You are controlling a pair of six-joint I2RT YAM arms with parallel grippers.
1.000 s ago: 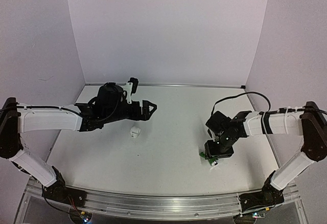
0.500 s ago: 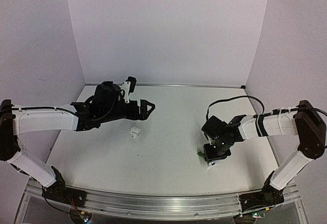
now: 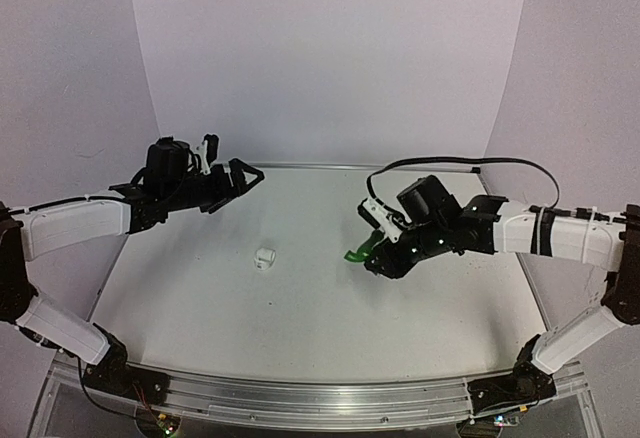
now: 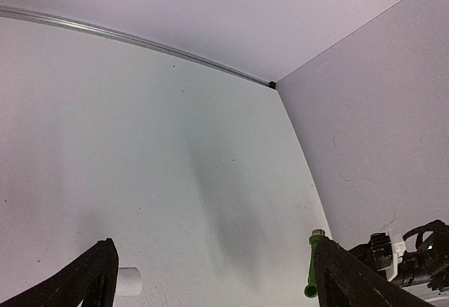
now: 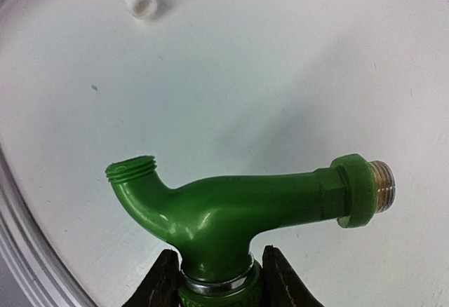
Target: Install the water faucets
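**Over the white table, a green tap held in the air, its white fitting waiting below**

Above the right-hand middle of the table (image 3: 300, 318), the right gripper (image 3: 378, 250) pinches a small green plastic tap (image 3: 357, 254) clear of the surface. Its wrist camera shows the two dark fingers (image 5: 165, 282) pressed against the collar at the tap's base. Both ends are therefore free: a curved, threaded spout on one side and a metal threaded end with a green nut on the other. That looks like a deliberate hold, since either end could meet another part without the fingers in the way.

The tiny white fitting (image 3: 264, 257) lies alone on the table, well apart from the tap and roughly between the two arms. Nothing touches it.

The left gripper (image 3: 245, 173) hangs above the far left of the table, fingers spread wide and empty. It points across toward the tap. It seems to be waiting, perhaps to fetch the fitting or steady the joining.
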